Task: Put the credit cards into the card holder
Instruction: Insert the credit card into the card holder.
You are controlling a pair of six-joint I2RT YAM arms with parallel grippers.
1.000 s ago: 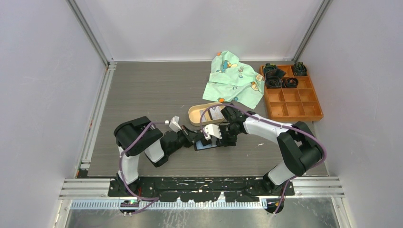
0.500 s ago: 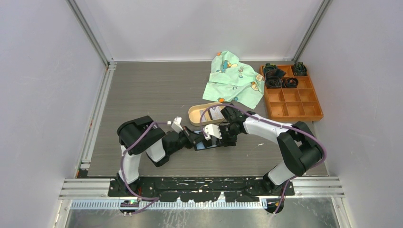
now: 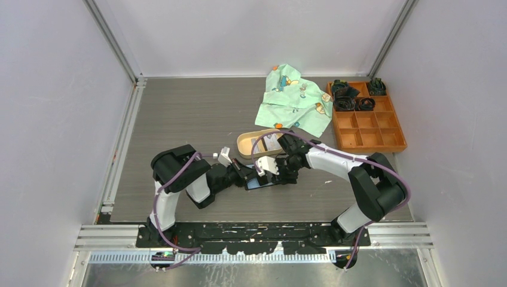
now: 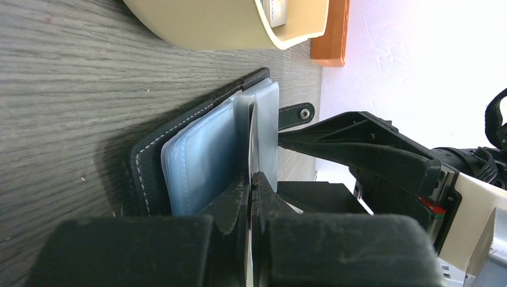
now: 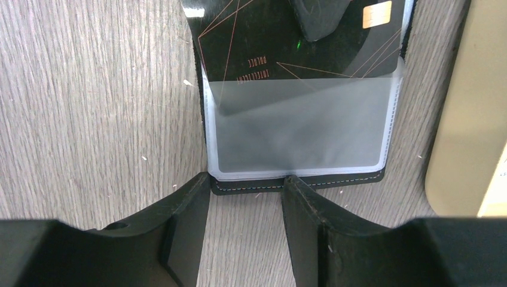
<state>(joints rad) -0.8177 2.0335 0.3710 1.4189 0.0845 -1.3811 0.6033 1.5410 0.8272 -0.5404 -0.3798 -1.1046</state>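
Left gripper (image 4: 251, 177) advanced, pinching one card (image 5: 251, 36).

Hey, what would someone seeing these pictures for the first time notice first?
Both arms meet at mid-table over the open black card holder, the left gripper shut on a dark card partway inside a clear sleeve, the right gripper open at the holder's edge. Behind sit a tan tray, a green cloth and an orange box.

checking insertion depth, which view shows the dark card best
The right wrist view: the dark card lies face-on, its lower part behind the clear sleeve. The left wrist view shows it only edge-on in the left gripper; in the top view it is too small to tell.
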